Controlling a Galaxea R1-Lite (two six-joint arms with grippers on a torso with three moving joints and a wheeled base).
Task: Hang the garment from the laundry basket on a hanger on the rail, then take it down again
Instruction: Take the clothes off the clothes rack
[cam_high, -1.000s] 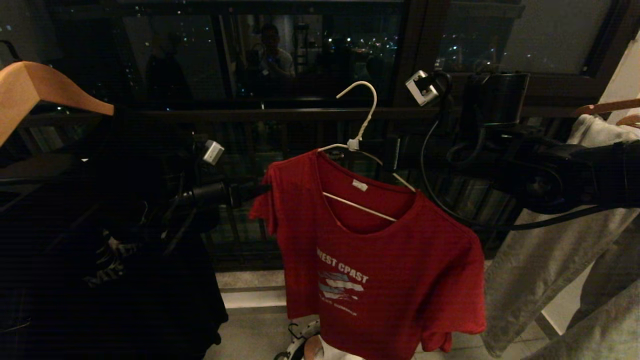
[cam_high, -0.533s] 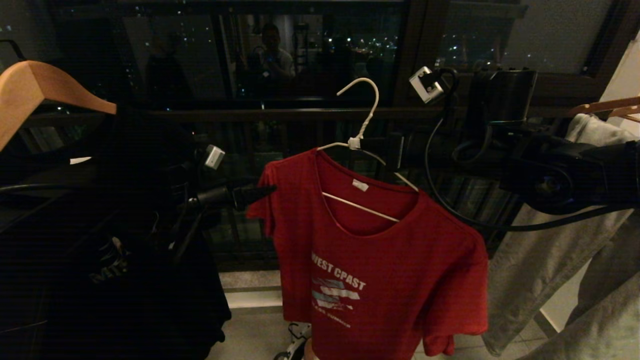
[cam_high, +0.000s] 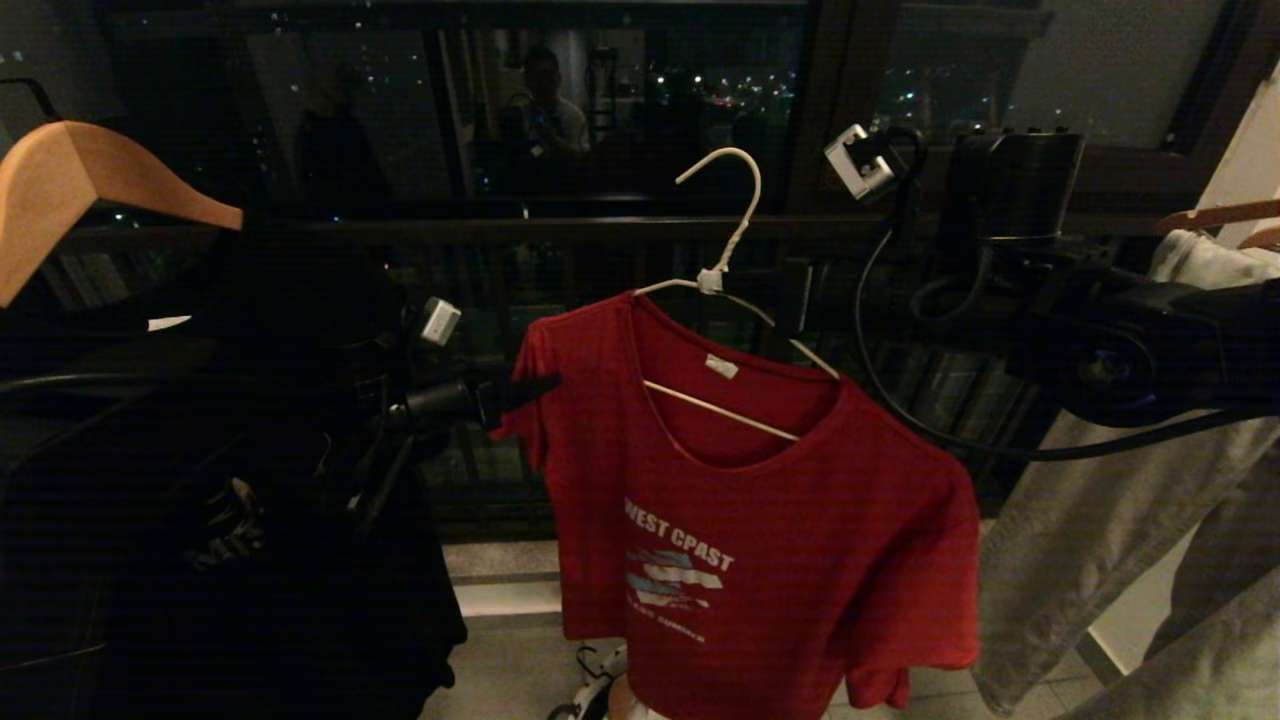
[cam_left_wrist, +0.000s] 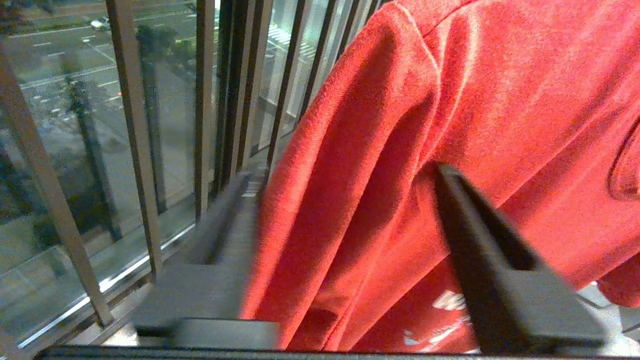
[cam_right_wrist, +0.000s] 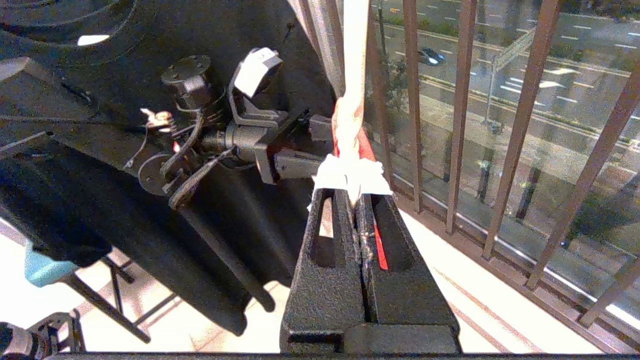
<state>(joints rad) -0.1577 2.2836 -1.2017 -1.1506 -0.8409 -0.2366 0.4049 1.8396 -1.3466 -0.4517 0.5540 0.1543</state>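
Observation:
The garment (cam_high: 760, 520), a red T-shirt with white chest lettering, hangs on the hanger (cam_high: 735, 225), a thin white wire one. The hanger's hook is up in the air in front of the dark window, with nothing on it. My right gripper (cam_right_wrist: 352, 192) is shut on the hanger's taped neck (cam_right_wrist: 352, 175), reaching in from the right (cam_high: 770, 298). My left gripper (cam_high: 530, 388) is at the shirt's right sleeve. It is open, and the sleeve (cam_left_wrist: 345, 172) hangs between its two fingers. A bit of the laundry basket (cam_high: 590, 695) shows under the hem.
A tan wooden hanger (cam_high: 90, 180) carries a black printed T-shirt (cam_high: 230, 520) close on the left. Grey cloth (cam_high: 1080, 540) hangs at the right. Vertical balcony bars (cam_left_wrist: 135, 125) stand right behind the shirt. A person is reflected in the window (cam_high: 545, 100).
The hanger and shirt have risen slightly with my right gripper. My left gripper has edged right, in against the sleeve.

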